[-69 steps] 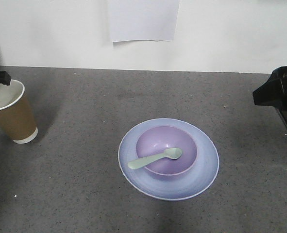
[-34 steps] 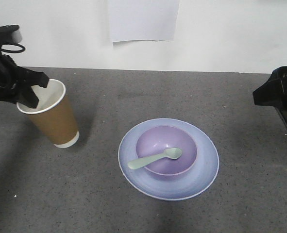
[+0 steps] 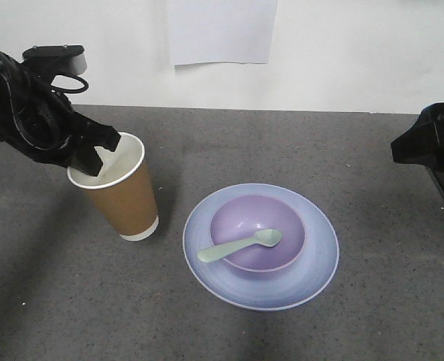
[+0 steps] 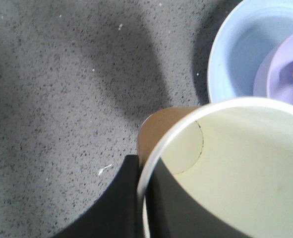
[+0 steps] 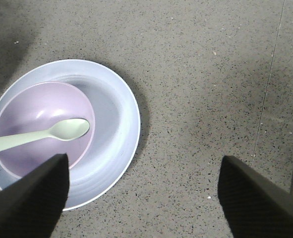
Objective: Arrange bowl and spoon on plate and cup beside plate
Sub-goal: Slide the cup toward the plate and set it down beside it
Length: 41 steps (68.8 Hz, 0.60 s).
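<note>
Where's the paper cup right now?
In the front view, the cup is left of the plate, tilted, with the left gripper clamped on its rim.

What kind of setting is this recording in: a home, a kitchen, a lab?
Most likely a lab or test bench, not a real kitchen: a bare grey speckled tabletop, a plain white wall with one blank sheet of paper stuck on it, and only toy-like plastic tableware, a plate and bowl.

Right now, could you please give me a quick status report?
Left gripper shut on cup rim, cup tilted beside plate. Right gripper open, idle. Bowl and spoon on plate. Nothing in the way.
</note>
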Motion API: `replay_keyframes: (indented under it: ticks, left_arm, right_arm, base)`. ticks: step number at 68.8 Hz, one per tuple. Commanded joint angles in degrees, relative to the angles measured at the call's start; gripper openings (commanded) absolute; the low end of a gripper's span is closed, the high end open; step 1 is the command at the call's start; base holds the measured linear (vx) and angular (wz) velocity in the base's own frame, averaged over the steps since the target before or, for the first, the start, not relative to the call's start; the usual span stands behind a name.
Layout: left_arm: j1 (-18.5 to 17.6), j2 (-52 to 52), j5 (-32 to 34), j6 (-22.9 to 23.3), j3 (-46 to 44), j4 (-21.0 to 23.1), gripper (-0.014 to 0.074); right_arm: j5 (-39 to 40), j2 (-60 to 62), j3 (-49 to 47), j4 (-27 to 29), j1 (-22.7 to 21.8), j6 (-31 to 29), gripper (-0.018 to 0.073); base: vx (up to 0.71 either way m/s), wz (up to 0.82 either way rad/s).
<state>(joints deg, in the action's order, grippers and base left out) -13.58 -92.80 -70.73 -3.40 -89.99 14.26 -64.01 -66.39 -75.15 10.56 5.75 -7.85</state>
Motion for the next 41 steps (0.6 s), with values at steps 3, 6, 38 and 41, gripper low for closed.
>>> replay_keyframes:
  ticks: [3,6,38,41]
  left_arm:
    - [-0.50,2.17,2.94,-0.16,-1.40,0.97,-0.0008]
    - [-0.50,2.10,3.11,-0.16,-1.40,0.97,-0.0008]
    - [-4.43,-3.12,5.45,-0.15,-1.40,0.42,-0.0008]
    - [-4.51,-3.57,5.39,-0.11,-1.40,0.05,-0.0008]
  right_arm:
    - [3.02,0.95,-1.48,0.43,-0.33,-0.51,0.0587]
    - [3.14,0.95,-1.48,0.43,-0.33,-0.51,0.0587]
    - [3.22,0.95,-1.48,0.43,-0.33,-0.51,0.0587]
    - [3.22,0.95,-1.48,0.43,-0.33,-0.51,0.0587]
  base:
    - [0.00,0.00]
    - [0.00,0.00]
    - [0.00,0.00]
    - [0.00,0.00]
